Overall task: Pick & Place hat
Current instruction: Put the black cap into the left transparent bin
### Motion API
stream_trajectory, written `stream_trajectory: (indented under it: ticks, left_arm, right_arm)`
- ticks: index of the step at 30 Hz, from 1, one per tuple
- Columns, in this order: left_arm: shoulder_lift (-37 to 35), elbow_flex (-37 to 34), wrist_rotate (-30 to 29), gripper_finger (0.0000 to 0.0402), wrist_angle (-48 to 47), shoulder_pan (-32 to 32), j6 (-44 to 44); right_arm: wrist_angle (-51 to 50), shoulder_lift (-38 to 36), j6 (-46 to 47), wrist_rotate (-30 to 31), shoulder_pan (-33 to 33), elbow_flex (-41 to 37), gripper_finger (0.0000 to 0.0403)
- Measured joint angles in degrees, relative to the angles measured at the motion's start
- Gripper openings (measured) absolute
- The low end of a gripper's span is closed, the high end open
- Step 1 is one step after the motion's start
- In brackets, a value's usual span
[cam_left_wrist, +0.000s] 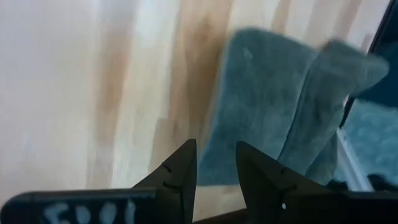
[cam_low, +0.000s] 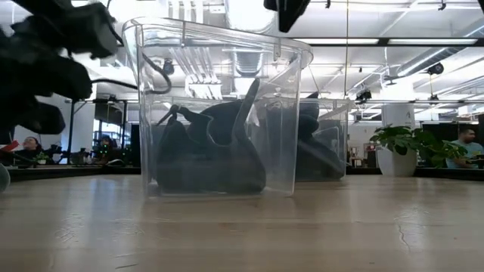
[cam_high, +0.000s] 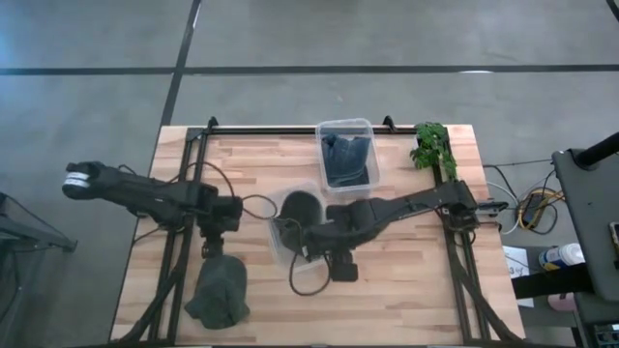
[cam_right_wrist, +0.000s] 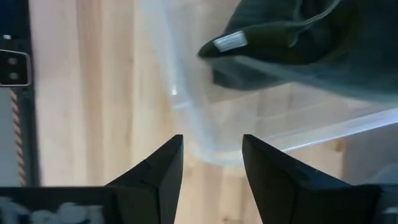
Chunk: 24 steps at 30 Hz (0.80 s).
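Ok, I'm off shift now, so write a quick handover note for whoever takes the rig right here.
Left gripper: open, empty, above the grey-green hat lying on the table at the near left.
Right gripper: open, empty, at the rim of the clear bin mid-table.
Done: a dark hat sits in that bin; the second bin behind also holds dark cloth.
Left: the grey-green hat is not yet picked up.

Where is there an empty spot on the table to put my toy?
Bare wood lies left of the far clear box, and along the near edge right of the green hat. The middle is crowded: near clear box, both arms, cables.
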Motion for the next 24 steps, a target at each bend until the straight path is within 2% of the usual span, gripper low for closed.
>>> stream_trajectory:
  ticks: [6, 10, 16, 20, 24]
  left_arm:
    - [0.5, 0.1, 4.1, 0.0106, 2.7, 4.1, 0.7]
    - [0.8, 0.1, 2.3, 0.0106, 6.3, 4.1, -0.7]
    - [3.2, -0.6, 0.1, 0.0106, 6.1, 4.1, -0.3]
    - [4.6, -0.6, 4.0, 0.0106, 6.4, 4.1, 1.3]
    - [5.9, -0.6, 4.8, 0.0106, 6.4, 4.1, 3.0]
  right_arm:
    - [0.4, 0.0, 7.6, 0.4, 3.4, -0.7, 0.0160]
    - [0.3, -0.5, 12.5, 2.1, 5.1, -0.8, 0.0161]
    - [-0.2, -1.2, 19.5, 5.6, 8.4, -1.0, 0.0159]
    - [-1.3, -1.4, 23.1, 6.7, 10.2, -1.0, 0.0156]
    - [-2.4, -1.6, 25.6, 8.2, 11.8, -1.0, 0.0156]
